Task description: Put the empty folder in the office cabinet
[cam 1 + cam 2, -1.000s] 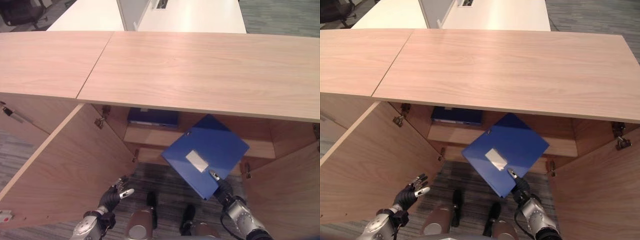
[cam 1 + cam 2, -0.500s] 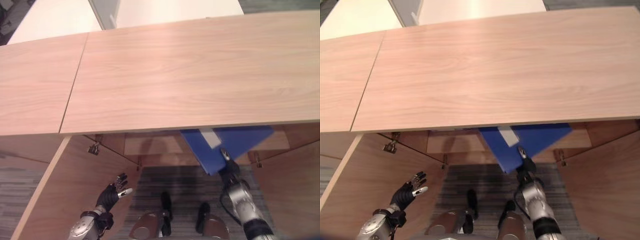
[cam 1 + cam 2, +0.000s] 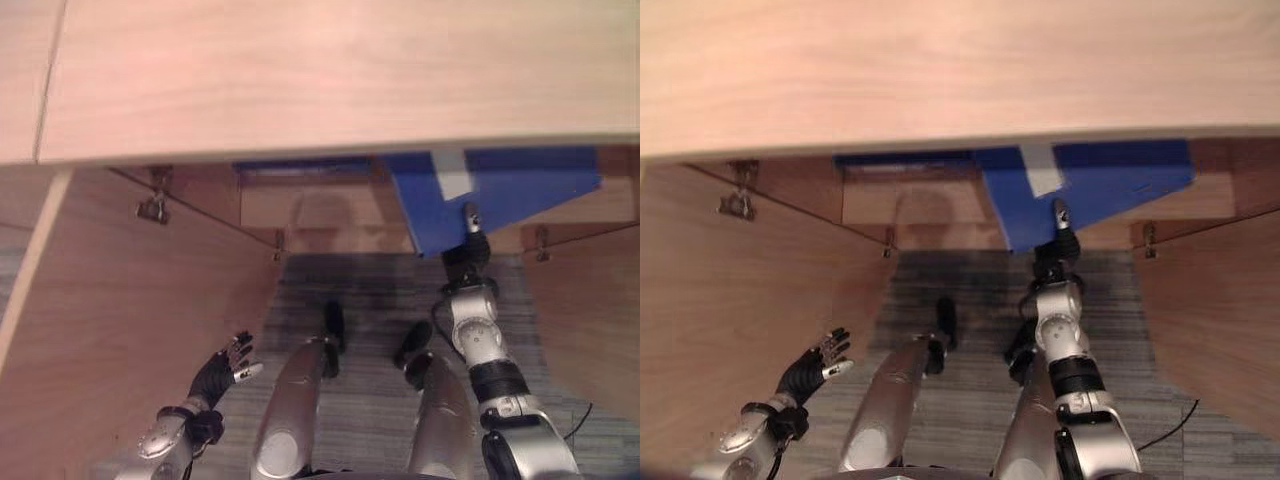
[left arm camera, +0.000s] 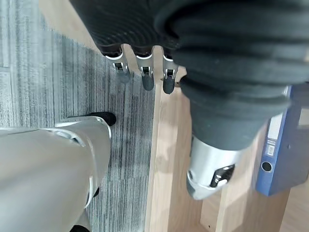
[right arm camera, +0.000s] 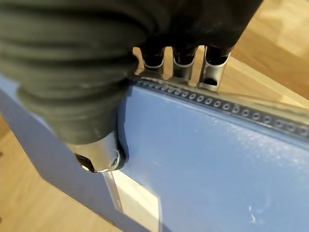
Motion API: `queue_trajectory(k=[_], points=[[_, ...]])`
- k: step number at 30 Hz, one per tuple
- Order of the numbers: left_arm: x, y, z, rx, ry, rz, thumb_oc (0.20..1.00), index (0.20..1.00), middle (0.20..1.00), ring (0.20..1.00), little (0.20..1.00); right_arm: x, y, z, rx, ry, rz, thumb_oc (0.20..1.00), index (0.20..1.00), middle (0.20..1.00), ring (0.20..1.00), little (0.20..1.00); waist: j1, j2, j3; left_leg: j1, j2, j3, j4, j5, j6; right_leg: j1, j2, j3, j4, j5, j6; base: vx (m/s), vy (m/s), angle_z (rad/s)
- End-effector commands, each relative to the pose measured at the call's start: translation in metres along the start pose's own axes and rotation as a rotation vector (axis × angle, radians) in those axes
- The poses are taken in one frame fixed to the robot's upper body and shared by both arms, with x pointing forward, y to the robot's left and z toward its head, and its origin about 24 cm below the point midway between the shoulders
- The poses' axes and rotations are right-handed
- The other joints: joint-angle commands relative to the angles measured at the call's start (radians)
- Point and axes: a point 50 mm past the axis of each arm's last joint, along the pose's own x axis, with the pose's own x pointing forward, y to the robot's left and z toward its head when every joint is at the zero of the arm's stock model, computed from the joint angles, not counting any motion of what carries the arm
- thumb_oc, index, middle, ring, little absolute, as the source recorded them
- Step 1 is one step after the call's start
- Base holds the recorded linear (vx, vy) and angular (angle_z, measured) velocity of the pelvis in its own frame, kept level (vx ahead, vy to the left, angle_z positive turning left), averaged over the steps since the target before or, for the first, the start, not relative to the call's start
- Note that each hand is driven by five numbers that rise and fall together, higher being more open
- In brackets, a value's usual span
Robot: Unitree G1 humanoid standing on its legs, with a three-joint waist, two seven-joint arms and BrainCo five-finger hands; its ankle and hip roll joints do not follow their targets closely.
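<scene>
The blue folder (image 3: 500, 192) with a white label lies tilted in the open cabinet's mouth, its far part hidden under the wooden cabinet top (image 3: 300, 70). My right hand (image 3: 466, 250) holds its near corner. In the right wrist view the thumb (image 5: 99, 157) presses the blue cover (image 5: 207, 159) and the fingers (image 5: 186, 67) curl over its edge. My left hand (image 3: 222, 368) hangs low by the left door, fingers straight and spread, holding nothing.
Another blue folder (image 3: 300, 167) lies on the shelf at the back left of the cabinet; it also shows as a blue binder (image 4: 277, 145). The left door (image 3: 110, 300) and right door (image 3: 600, 300) stand open. Grey carpet (image 3: 360, 290) lies below.
The camera has dipped and come closer to the cabinet. My right hand has pushed the folder forward, further under the cabinet top. The left hand has stayed low and open.
</scene>
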Motion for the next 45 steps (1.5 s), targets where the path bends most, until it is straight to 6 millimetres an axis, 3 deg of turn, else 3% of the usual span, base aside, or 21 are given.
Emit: queue_trajectory(k=[1,2,6,10,15,24,26,38,45], points=[[-0.006,-0.013,0.006,-0.029,-0.054,-0.056,1.0,1.0,1.0,1.0,1.0,0.001,0.03,0.039,0.052,-0.205,0.154,0.2,0.2,0.2,0.2,0.2,0.005,0.019,-0.096,-0.083,0.026,-0.03,0.127,-0.082,0.018,0.0,-0.029,0.043,0.025,-0.052,0.032,0.01,-0.071,-0.01],[-0.006,-0.016,0.011,-0.03,-0.072,-0.07,1.0,1.0,1.0,1.0,1.0,0.005,0.039,0.052,0.079,-0.262,0.176,0.2,0.2,0.2,0.2,0.2,0.01,0.026,-0.107,-0.148,0.027,-0.032,0.184,-0.1,0.017,-0.065,-0.042,0.065,0.089,-0.086,0.017,0.01,-0.066,0.16],[-0.006,-0.023,0.021,-0.043,-0.115,-0.094,1.0,1.0,1.0,1.0,1.0,0.012,0.052,0.072,0.086,-0.341,0.197,0.2,0.2,0.2,0.2,0.2,0.02,0.041,-0.122,-0.251,0.032,-0.045,0.264,-0.125,0.024,-0.177,-0.065,0.104,0.199,-0.132,-0.005,0.02,-0.048,0.07],[-0.006,-0.032,0.036,-0.075,-0.169,-0.122,1.0,1.0,1.0,1.0,1.0,0.028,0.083,0.105,0.042,-0.437,0.247,0.2,0.2,0.2,0.2,0.2,0.029,0.047,-0.144,-0.387,0.042,-0.064,0.407,-0.17,0.024,-0.32,-0.085,0.147,0.358,-0.197,-0.032,0.06,-0.073,0.05],[-0.005,-0.033,0.038,-0.079,-0.156,-0.114,1.0,1.0,1.0,1.0,1.0,0.05,0.104,0.137,0.091,-0.518,0.209,0.2,0.2,0.2,0.2,0.2,0.04,0.038,-0.166,-0.449,0.042,-0.072,0.461,-0.189,0.018,-0.386,-0.091,0.165,0.426,-0.226,-0.04,0.04,-0.052,0.08],[-0.006,-0.026,0.033,-0.029,-0.099,-0.091,1.0,1.0,1.0,1.0,1.0,0.085,0.099,0.165,0.053,-0.471,-0.005,0.2,0.2,0.2,0.2,0.2,0.059,0.017,-0.188,-0.453,0.048,-0.073,0.444,-0.186,0.01,-0.384,-0.085,0.147,0.411,-0.223,-0.035,0.0,0.0,0.0],[-0.008,-0.022,0.032,-0.007,-0.084,-0.087,1.0,1.0,1.0,1.0,1.0,0.092,0.095,0.179,0.002,-0.451,-0.095,0.2,0.2,0.2,0.2,0.2,0.066,0.008,-0.191,-0.441,0.046,-0.074,0.426,-0.185,0.004,-0.368,-0.077,0.141,0.394,-0.222,-0.028,-0.02,-0.008,0.0],[-0.008,-0.016,0.037,0.047,-0.066,-0.091,1.0,1.0,1.0,1.0,1.0,0.099,0.109,0.199,-0.057,-0.413,-0.104,0.2,0.2,0.2,0.2,0.2,0.106,0.014,-0.185,-0.44,0.035,-0.087,0.402,-0.169,0.001,-0.34,-0.083,0.1,0.367,-0.216,-0.02,0.0,-0.01,0.03],[-0.007,-0.017,0.038,0.03,-0.066,-0.099,1.0,1.0,1.0,1.0,1.0,0.098,0.107,0.206,-0.098,-0.41,-0.101,0.2,0.2,0.2,0.2,0.2,0.112,0.018,-0.182,-0.444,0.035,-0.091,0.375,-0.153,-0.005,-0.337,-0.083,0.08,0.342,-0.21,-0.014,0.0,-0.015,0.05]])
